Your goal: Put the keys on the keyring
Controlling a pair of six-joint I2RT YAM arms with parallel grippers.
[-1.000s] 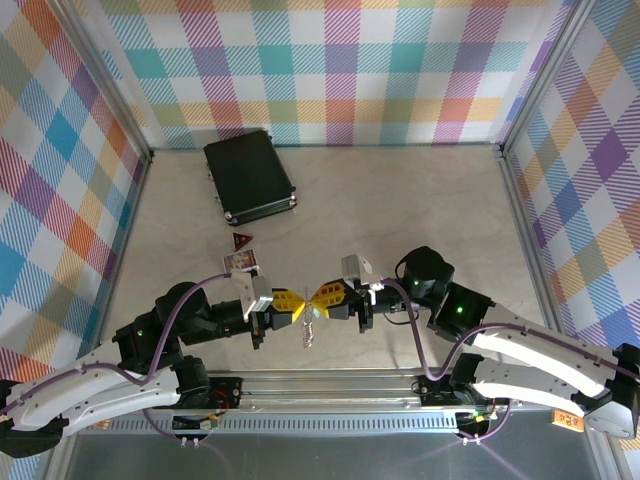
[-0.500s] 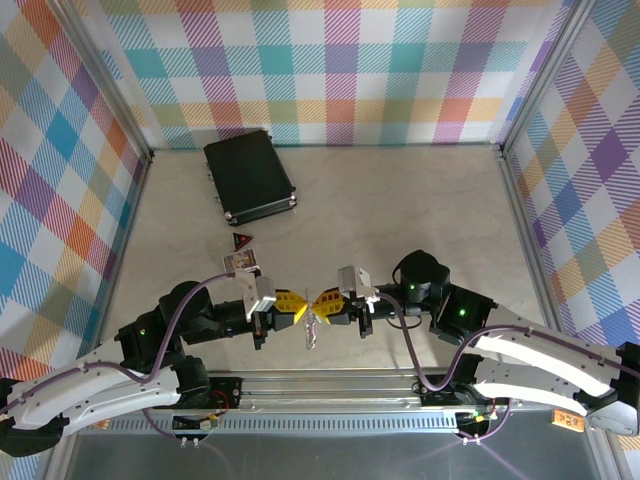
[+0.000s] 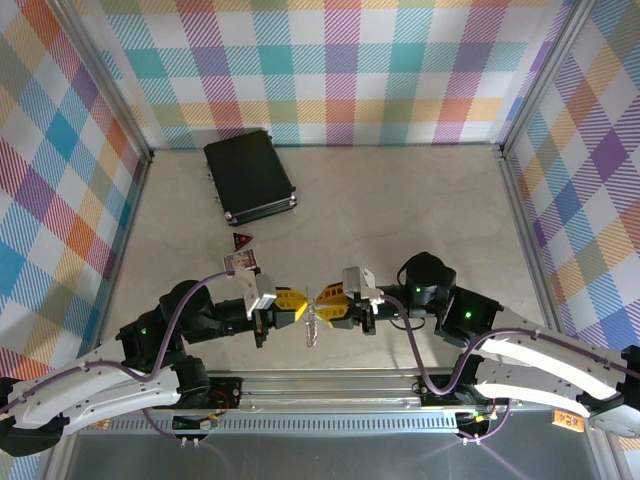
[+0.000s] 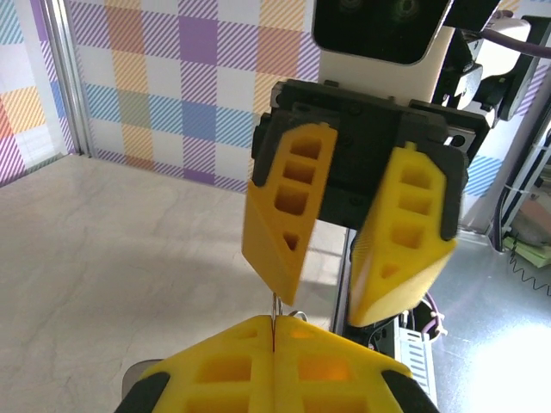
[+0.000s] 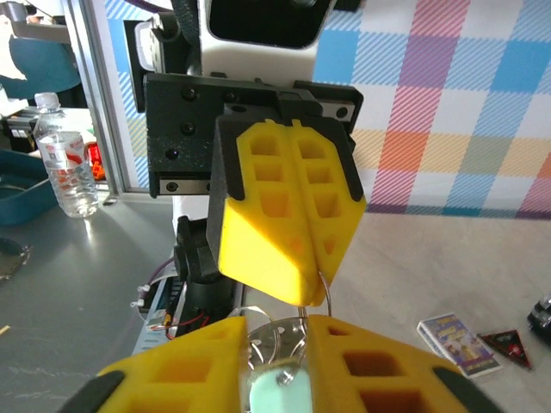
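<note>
left pincer [image 3: 298, 306] is clenched on the keyring [image 3: 312, 328], which is held hanging above the desk [image 3: 400, 210] near its front edge, between both arms. right pincer [image 3: 322, 300] is faced tip-to-tip against it. Its fingers [image 4: 284, 215] are seen apart, with the teal key [image 5: 277, 389] lodged between them; whether it is gripped cannot be told. black case [image 3: 248, 177] is seen at the back left
</note>
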